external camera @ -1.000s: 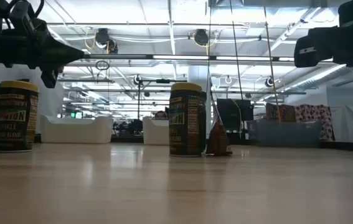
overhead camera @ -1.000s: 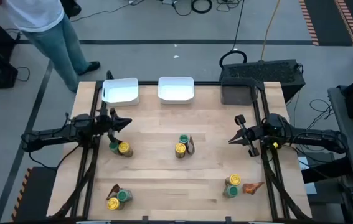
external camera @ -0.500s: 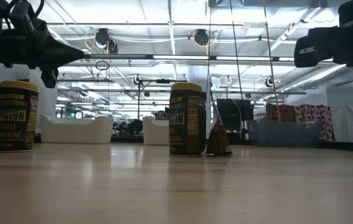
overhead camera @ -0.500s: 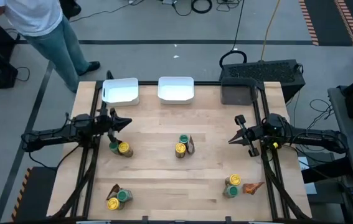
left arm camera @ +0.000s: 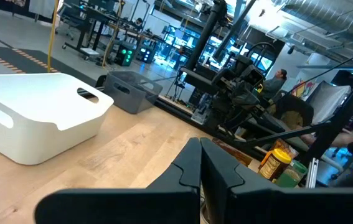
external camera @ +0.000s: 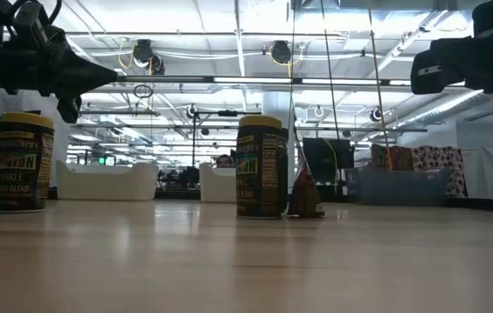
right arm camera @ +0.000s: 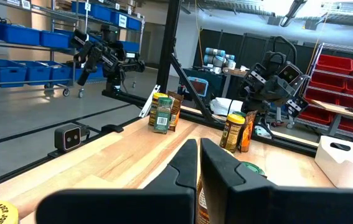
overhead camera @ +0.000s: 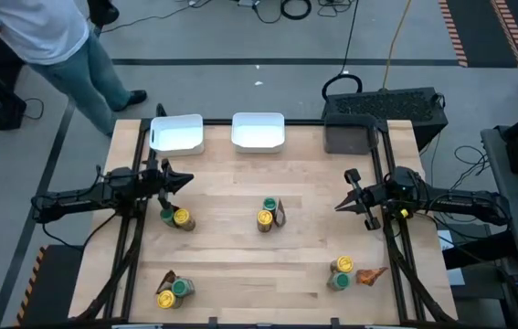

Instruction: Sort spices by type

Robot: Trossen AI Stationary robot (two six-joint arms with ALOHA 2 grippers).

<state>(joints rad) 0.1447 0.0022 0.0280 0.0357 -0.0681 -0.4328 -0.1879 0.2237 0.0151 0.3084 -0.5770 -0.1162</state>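
Across the table [overhead camera: 240,183], spice jars [overhead camera: 266,217] are grouped in mixed clusters, unsorted; left gripper [overhead camera: 185,179] and right gripper [overhead camera: 339,206] are held clear, jaws closed, empty.

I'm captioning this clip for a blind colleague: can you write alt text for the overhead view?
Four clusters of spices sit unsorted on a wooden table, with two white trays at its far edge. The left pincer and right pincer, both shut and empty, hover at opposite sides.
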